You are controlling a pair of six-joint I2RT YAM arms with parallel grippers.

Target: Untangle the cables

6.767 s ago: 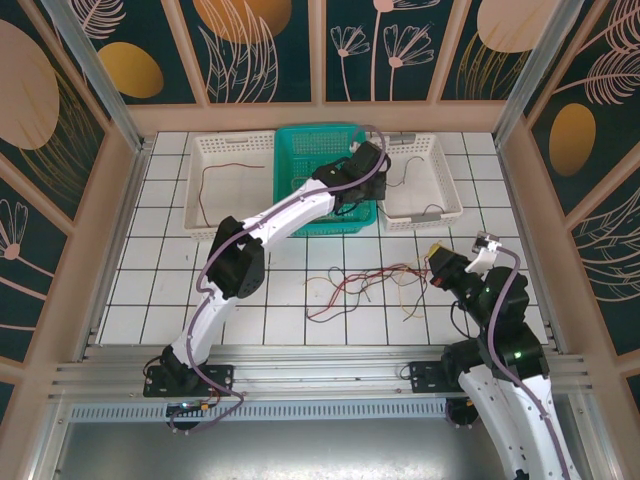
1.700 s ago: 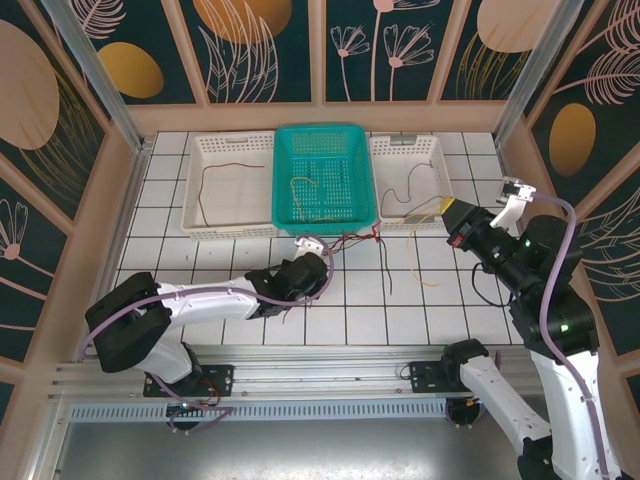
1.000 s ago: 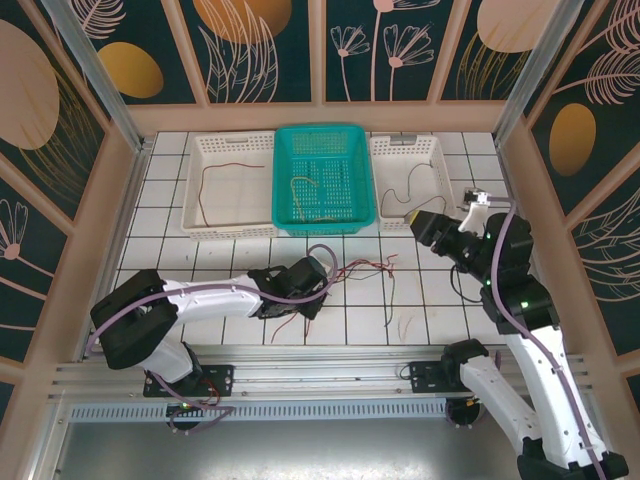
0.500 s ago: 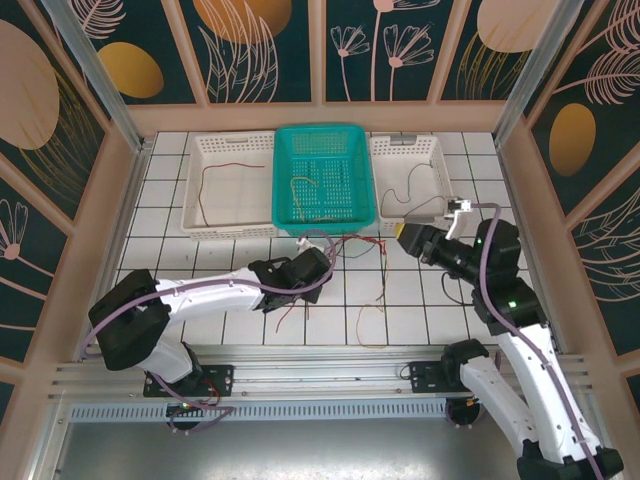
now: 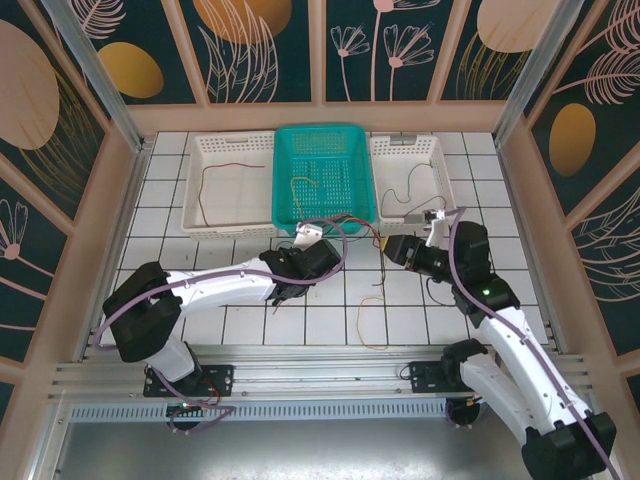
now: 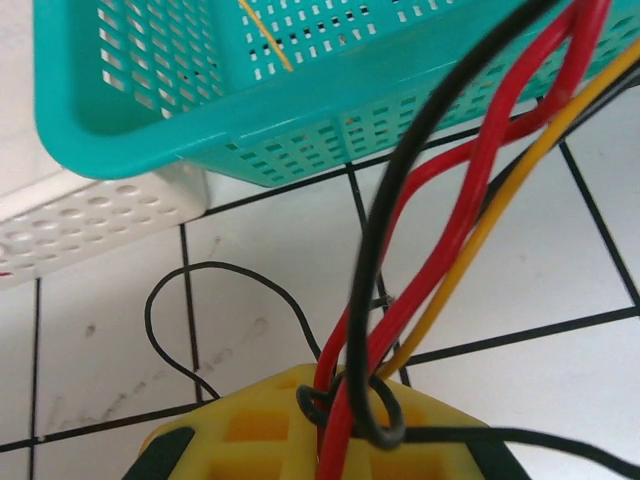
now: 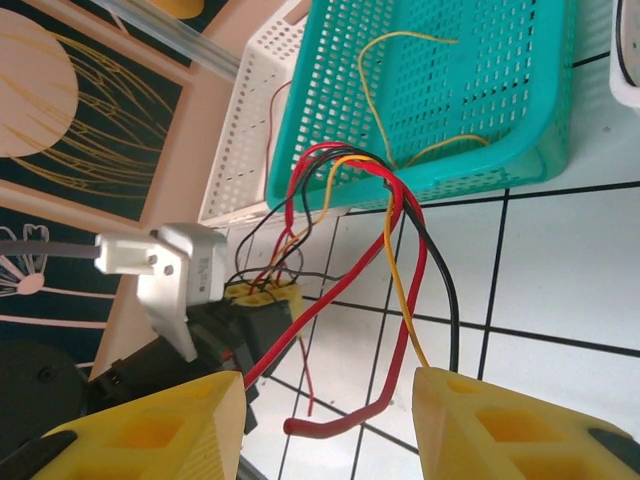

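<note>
The cables (image 5: 355,228) are a twisted bundle of red, black and yellow wires strung above the tiles between both grippers, just in front of the teal basket (image 5: 279,180). My left gripper (image 5: 330,248) is shut on the bundle; in the left wrist view its yellow fingers (image 6: 250,430) pinch the red wire (image 6: 470,190), with a black loop around it. My right gripper (image 5: 392,250) is open; its yellow fingers (image 7: 150,430) stand apart, and the red wire's loose end (image 7: 340,422) hangs between them. A yellow wire (image 5: 368,310) trails down onto the floor.
Three baskets stand in a row at the back. The left white basket (image 5: 190,190) holds a red wire, the teal one a yellow wire, and the right white basket (image 5: 455,190) a black wire. Wooden walls enclose the tiled floor on three sides.
My right gripper has swung left and down towards the left gripper. The left gripper has moved down-left from the teal basket and now holds the bundle.
</note>
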